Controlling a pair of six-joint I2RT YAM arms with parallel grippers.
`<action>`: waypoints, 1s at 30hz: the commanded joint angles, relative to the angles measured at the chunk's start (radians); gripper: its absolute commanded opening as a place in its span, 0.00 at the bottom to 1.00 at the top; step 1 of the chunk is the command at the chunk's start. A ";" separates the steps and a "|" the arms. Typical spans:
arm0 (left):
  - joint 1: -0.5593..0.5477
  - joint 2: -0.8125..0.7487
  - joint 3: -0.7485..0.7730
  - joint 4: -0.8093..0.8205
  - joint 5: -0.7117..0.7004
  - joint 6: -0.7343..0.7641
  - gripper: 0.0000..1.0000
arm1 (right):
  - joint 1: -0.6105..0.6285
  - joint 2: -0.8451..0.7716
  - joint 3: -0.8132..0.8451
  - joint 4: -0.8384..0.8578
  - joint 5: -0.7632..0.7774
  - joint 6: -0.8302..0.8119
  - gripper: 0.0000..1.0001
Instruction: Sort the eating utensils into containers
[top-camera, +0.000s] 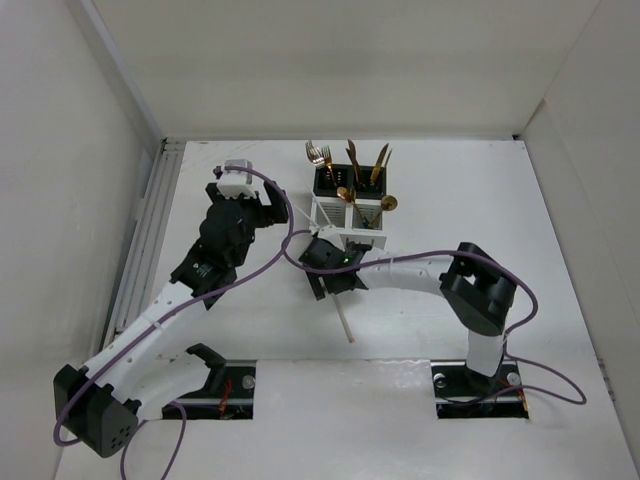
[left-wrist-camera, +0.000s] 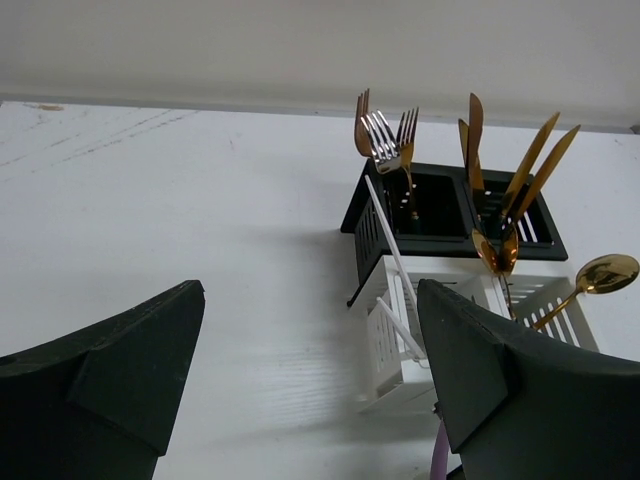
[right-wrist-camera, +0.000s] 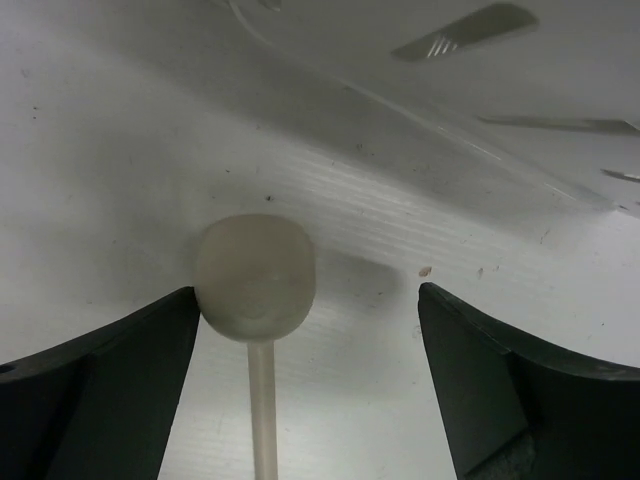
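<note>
The cream spoon is laid on the table, at 6 o'clock of the white caddy. Its bowl is seen between the widely parted fingers of the right gripper, just beside the finger at 9 o'clock and not clamped. At 9 o'clock of the caddies, the left gripper is held wide with nothing in it. Gold spoons are stood in the white caddy. The black caddy is set against it at 12 o'clock, with forks in the left compartment and gold knives in the right.
</note>
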 joint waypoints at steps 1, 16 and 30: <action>0.009 -0.024 -0.006 0.030 -0.006 -0.007 0.85 | 0.003 -0.003 0.036 0.067 0.008 -0.050 0.94; 0.027 -0.024 -0.006 0.030 0.003 -0.016 0.85 | 0.003 0.030 0.036 0.101 -0.078 -0.050 0.73; 0.027 -0.024 -0.006 0.021 0.012 -0.016 0.85 | 0.003 0.012 0.025 0.073 -0.089 -0.031 0.55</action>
